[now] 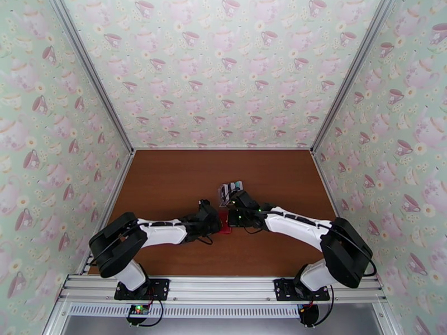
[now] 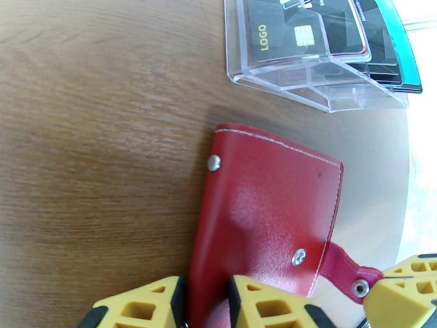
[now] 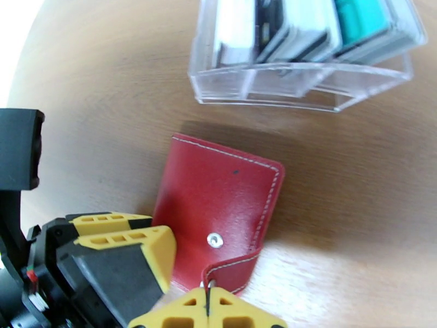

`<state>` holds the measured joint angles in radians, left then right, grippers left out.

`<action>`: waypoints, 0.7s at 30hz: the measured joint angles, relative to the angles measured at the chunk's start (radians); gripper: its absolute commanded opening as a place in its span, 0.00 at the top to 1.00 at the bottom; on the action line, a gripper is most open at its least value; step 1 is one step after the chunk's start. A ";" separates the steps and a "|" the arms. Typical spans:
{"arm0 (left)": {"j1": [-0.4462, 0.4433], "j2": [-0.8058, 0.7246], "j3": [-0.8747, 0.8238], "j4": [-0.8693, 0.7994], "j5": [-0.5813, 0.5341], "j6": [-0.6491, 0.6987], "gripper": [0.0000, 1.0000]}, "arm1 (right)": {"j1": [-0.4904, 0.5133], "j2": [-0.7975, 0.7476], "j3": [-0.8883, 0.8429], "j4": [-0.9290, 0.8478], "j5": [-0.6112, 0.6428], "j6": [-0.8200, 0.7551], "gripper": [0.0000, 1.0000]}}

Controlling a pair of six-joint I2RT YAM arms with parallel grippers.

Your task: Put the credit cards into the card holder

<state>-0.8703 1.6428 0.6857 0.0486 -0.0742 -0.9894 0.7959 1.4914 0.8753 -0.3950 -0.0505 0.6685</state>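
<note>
From overhead we could hardly make out the card holder (image 1: 226, 228). Both hands met over it, and only a red sliver showed btwn them. The L wrist cam gave more. The L hand (image 2: 206, 302) was clamped on the holder's near end, w/ red leather btwn its two yellow fingers. The frame bottom cut off the fingers and the gripped part.

The holder stretched away from the L hand over the surface (image 2: 98, 132), folded shut w/ its inner pockets hidden. We couldn't tell whether it lay flat or was tipped up. Its snap tab hung undone, off to the R of the L fingers. There the R hand (image 3: 207, 307) had its fingers pressed together w/ the tab's tip pinched in the seam. How deep the tab went in, we couldn't see.

The credit cards (image 2: 306, 31) stood in a clear plastic stand (image 2: 306, 77), further ahead of both hands and apart from the holder. They overlapped, so we couldn't count them. One black card read "LOGO" beside a chip, and a teal one sat farthest from the L hand. In the R wrist cam they were blurred thru the plastic.

The surface was brown wood-grain, washed out by glare at the wrist views' edges. Walls (image 1: 223, 68) on 3 sides carried pale green teacup-and-teapot wallpaper. An aluminium rail (image 1: 223, 286) held the arm bases behind the hands.
</note>
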 measured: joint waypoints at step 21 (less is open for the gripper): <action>-0.050 -0.020 -0.061 0.094 -0.032 -0.081 0.68 | 0.000 -0.001 -0.124 -0.048 0.121 0.194 0.97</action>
<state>-0.9203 1.6230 0.6250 0.1429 -0.1059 -1.0702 0.7963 1.4906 0.7509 -0.4431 0.0708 0.8627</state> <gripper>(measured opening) 0.320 0.048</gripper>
